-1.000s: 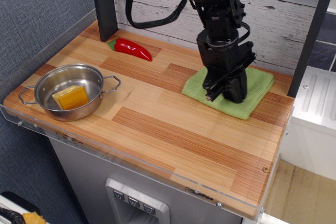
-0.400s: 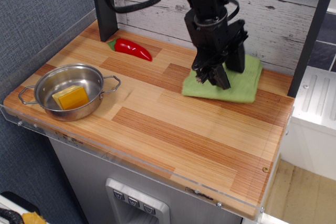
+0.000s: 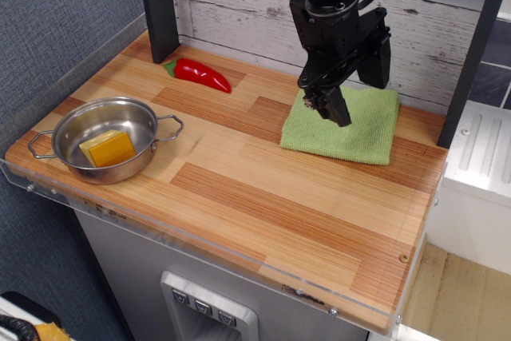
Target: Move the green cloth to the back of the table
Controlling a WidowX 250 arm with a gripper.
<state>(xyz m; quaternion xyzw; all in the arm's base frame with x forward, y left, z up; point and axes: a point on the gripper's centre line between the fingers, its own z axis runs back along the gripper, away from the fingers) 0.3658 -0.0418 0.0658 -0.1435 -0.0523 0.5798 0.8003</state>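
The light green cloth (image 3: pixel 351 135) lies flat on the striped wooden table (image 3: pixel 263 197), at the back right near the white plank wall. My black gripper (image 3: pixel 356 85) hangs just above the cloth's back edge. Its fingers are spread apart and hold nothing. One finger (image 3: pixel 334 106) points down over the cloth's left part, and the other is higher, to the right. The arm hides a small part of the cloth's back edge.
A steel pot (image 3: pixel 104 140) with a yellow block (image 3: pixel 110 148) inside stands at the front left. A red pepper (image 3: pixel 200 74) lies at the back left. Dark posts (image 3: pixel 157 5) (image 3: pixel 473 53) stand at the back corners. A clear plastic rim runs along the table's front edge.
The gripper slid the cloth toward the back wall, then let go and rose off it. The cloth now lies flat and in about the same place as a second ago.
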